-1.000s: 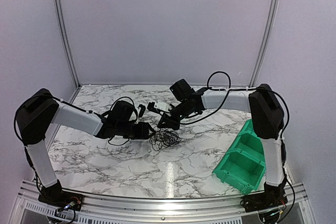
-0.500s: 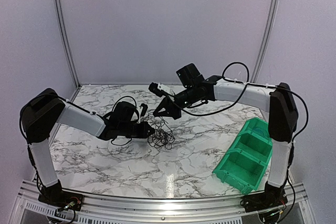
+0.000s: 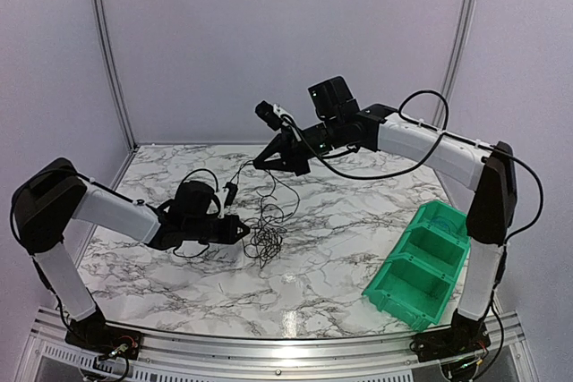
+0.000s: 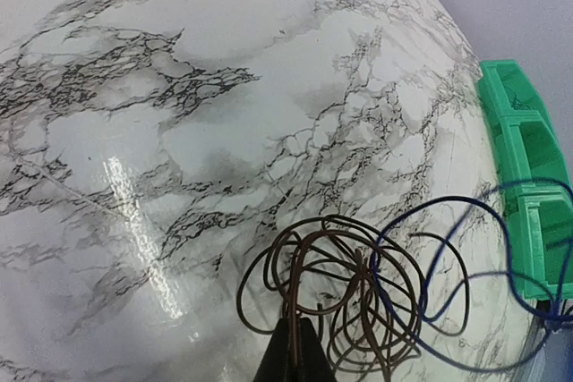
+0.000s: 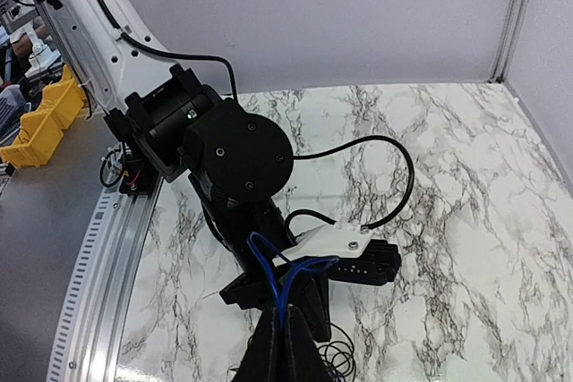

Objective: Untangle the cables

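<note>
The cables (image 3: 266,241) lie as a small loopy tangle on the marble table, with thin strands rising from it. My left gripper (image 3: 243,233) sits low at the tangle's left edge. In the left wrist view the left gripper (image 4: 294,346) is shut on a dark brown cable (image 4: 345,279), and a blue cable (image 4: 448,297) loops beside it. My right gripper (image 3: 260,164) is raised above the table behind the tangle. The right gripper (image 5: 288,326) is shut on a loop of the blue cable (image 5: 273,266).
A green divided bin (image 3: 419,276) stands at the right front of the table and shows at the right edge as the green bin (image 4: 526,176) in the left wrist view. Yellow bins (image 5: 36,123) sit off the table beyond the rail (image 5: 98,248).
My right gripper has risen and moved back with the blue cable, pulling strands up out of the tangle. My left gripper has shut on the dark cable.
</note>
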Controlling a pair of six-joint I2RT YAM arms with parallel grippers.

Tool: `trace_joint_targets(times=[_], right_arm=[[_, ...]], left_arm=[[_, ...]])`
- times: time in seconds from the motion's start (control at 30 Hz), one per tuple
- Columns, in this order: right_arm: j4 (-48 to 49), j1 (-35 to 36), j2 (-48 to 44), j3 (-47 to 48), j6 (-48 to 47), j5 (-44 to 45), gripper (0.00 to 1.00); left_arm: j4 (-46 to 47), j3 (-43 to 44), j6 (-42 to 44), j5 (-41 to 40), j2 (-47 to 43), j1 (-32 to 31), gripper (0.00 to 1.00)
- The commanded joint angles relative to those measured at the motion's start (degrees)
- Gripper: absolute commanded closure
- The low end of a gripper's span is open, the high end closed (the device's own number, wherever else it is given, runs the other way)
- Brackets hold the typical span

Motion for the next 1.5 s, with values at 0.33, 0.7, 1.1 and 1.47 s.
trace_joint_targets(times=[0.33,0.7,1.1,1.47], right_arm=[[5.31,-0.08,-0.49,-5.85,4.71,5.34,0.94],[5.34,0.51,1.20,-4.43,5.91,6.69,1.00],[3.25,0.52,1.17,-0.72,6.11,5.66,1.00],[-1.69,0.54,-2.32,13.57,4.70,2.71,1.00]], left_arm=[[0.15,-13.05,3.21,-20.57,-27.87,1.44,0.37],[-0.59,-5.67,-3.19,-10.42,-25.56,1.09,0.33],[0.47,4.86,-5.51,-7.21,-10.67,0.32,0.58],[4.69,8.09,-7.42,-10.70,1.86,1.36,0.71]])
